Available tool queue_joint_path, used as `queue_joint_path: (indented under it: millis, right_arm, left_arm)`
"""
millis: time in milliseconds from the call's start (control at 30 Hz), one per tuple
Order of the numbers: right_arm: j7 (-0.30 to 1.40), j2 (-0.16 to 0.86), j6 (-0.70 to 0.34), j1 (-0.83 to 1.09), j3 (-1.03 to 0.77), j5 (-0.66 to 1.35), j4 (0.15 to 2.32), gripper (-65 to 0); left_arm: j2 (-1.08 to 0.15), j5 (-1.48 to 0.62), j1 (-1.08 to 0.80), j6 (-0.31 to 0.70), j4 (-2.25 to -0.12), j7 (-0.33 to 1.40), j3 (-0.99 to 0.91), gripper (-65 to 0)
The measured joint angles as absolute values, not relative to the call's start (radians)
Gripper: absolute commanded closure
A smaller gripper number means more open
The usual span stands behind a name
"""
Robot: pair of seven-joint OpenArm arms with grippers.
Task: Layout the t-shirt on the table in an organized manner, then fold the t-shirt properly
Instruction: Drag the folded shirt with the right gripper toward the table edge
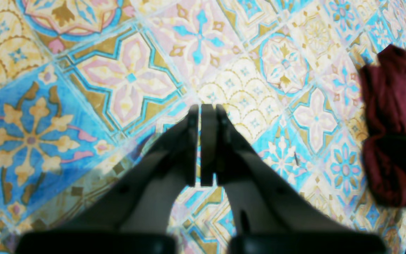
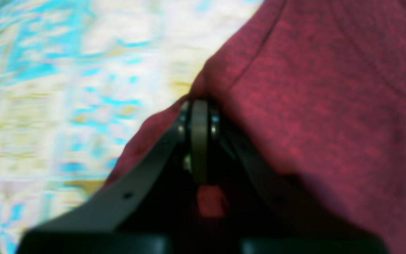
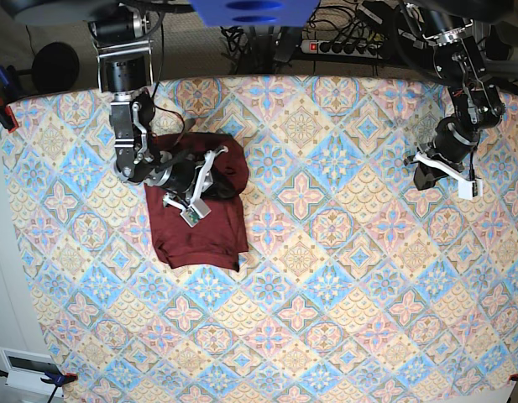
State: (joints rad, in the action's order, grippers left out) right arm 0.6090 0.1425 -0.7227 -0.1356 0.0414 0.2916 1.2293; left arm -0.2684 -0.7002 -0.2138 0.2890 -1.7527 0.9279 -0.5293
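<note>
The right gripper [image 2: 199,116] fills its wrist view, jaws pressed together and pinching a fold of the t-shirt [image 2: 323,106], whose maroon cloth spreads away to one side of the fingers. From overhead the shirt lies bunched on the table [image 3: 326,336] beneath that arm. The left gripper [image 1: 203,113] is clenched on nothing, hovering over bare patterned cloth, well apart from the shirt.
</note>
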Motion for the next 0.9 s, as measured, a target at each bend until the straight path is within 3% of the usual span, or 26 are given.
queue_joint_path:
  millis: [200,600,900]
  right_arm:
    - [0.643,0.202,-0.703,-0.205,0.03,0.241,1.222,0.0]
    - [0.681,0.202,-0.696,-0.241,0.029,0.24,1.198,0.0]
    - [0.795,0.185,-0.7,-0.156,0.012,0.25,1.537,0.0]
  left_arm:
    - [-0.268,-0.701,-0.214,0.289,-1.753,0.928,-0.529,-0.2]
    - [-0.253,-0.7,-0.213,0.291,-1.753,0.927,-0.53,-0.2]
    - [-0.241,-0.701,-0.216,0.291,-1.753,0.928,-0.529,-0.2]
